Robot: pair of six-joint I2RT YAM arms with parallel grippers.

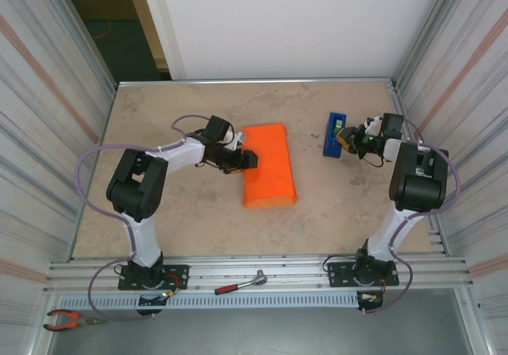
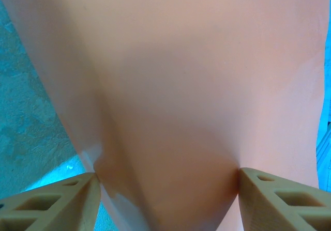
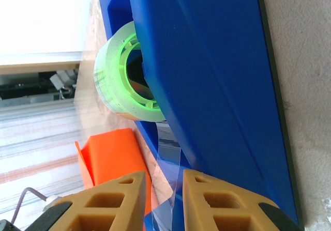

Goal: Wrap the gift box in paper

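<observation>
left fingers (image 2: pixel 57 205): set wide, clamped against both flanks of a paper-covered bulge, pads touching it on each side; probably pinning the fold so that the wrap cannot spring open.
left gripper (image 1: pixel 252 160): at the left edge of the orange bundle, reaching in from the left.
right fingers (image 3: pixel 114 200): narrowly apart, with a clear tape strip (image 3: pixel 166 143) running between them; pinched or merely straddled, cannot tell.
right gripper (image 1: pixel 347 138): just right of the tape dispenser (image 1: pixel 333 135), presumably placed there to draw off a length of tape for sealing.
tape roll (image 3: pixel 121 81): green-cored, seated in the blue dispenser body and feeding the strip toward the fingers.
the paper (image 1: pixel 268 168): folded into a rectangular bundle mid-counter, well apart from the dispenser at far right.
the gift box: judged to lie inside that bundle, covered by the paper.
counter (image 1: pixel 182 228): beige, carrying bundle and dispenser.
step in hand: one arm holding the wrap closed, the other fetching tape; seam apparently not yet taped.
</observation>
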